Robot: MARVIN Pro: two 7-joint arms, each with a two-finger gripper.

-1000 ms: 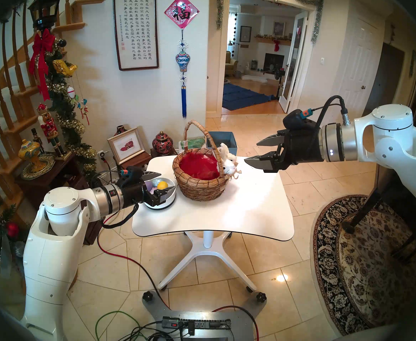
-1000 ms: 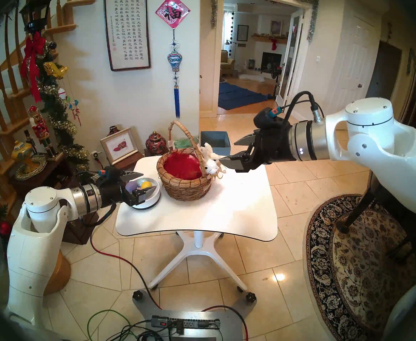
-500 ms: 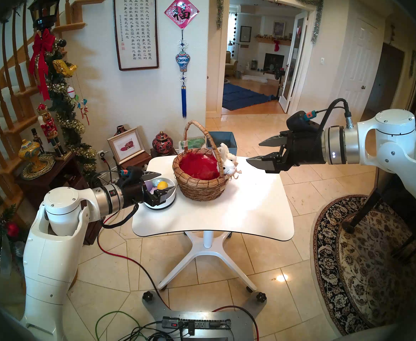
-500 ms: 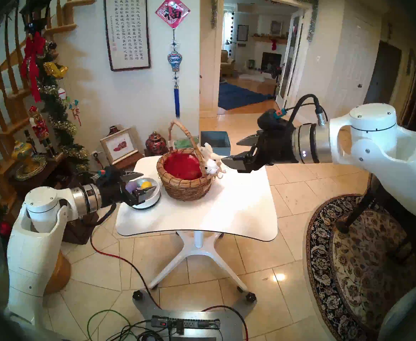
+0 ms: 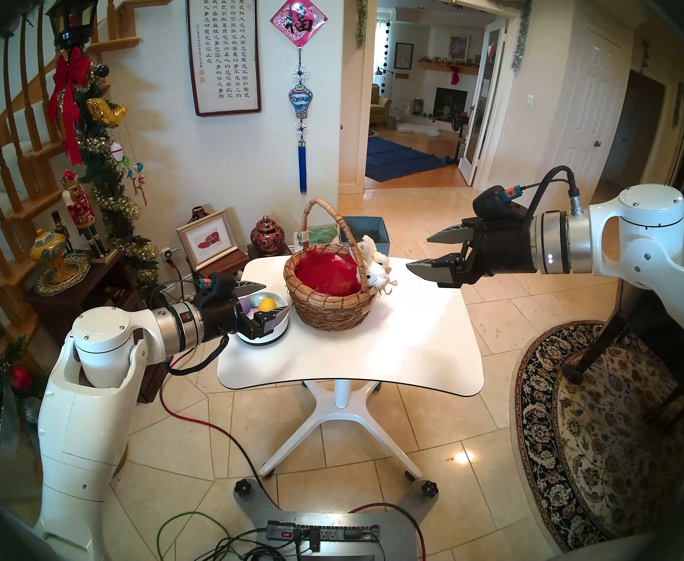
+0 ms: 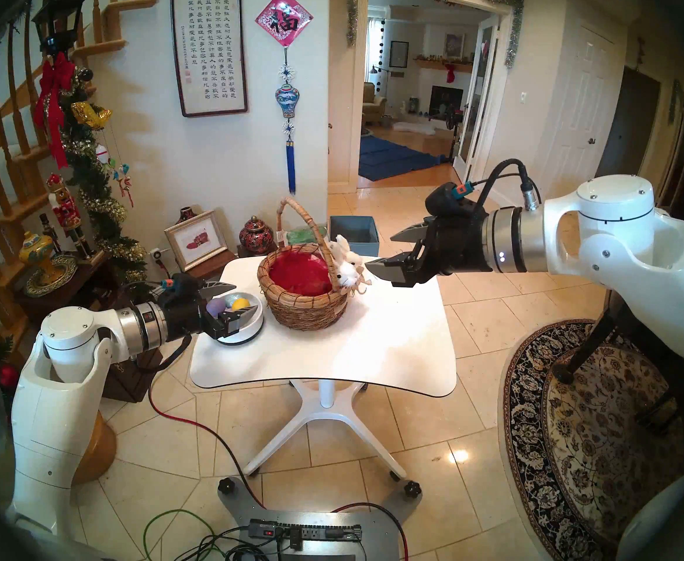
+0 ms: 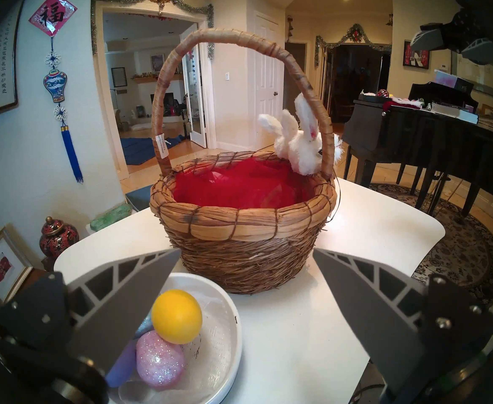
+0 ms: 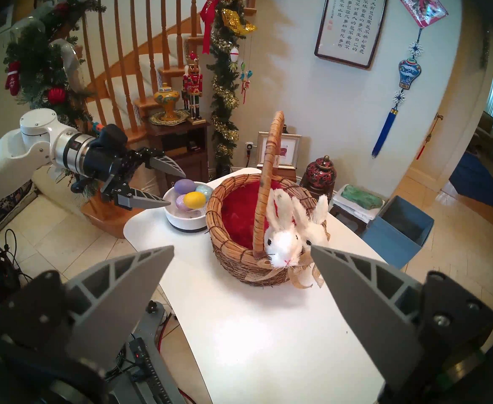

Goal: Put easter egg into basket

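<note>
Two grippers stand wide apart and empty; the right gripper (image 5: 418, 253) has drawn slightly away from the woven wicker basket (image 5: 330, 305), while the left gripper (image 5: 269, 299) stays over the white round bowl (image 5: 265, 337). The bowl holds a smooth yellow egg (image 7: 177, 316), a glittery pink egg (image 7: 160, 364) and others. The red-lined basket sits mid-table, eggless.

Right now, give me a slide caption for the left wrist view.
Open left gripper poised over a white bowl of Easter eggs, beside the empty red-lined wicker basket.
</note>
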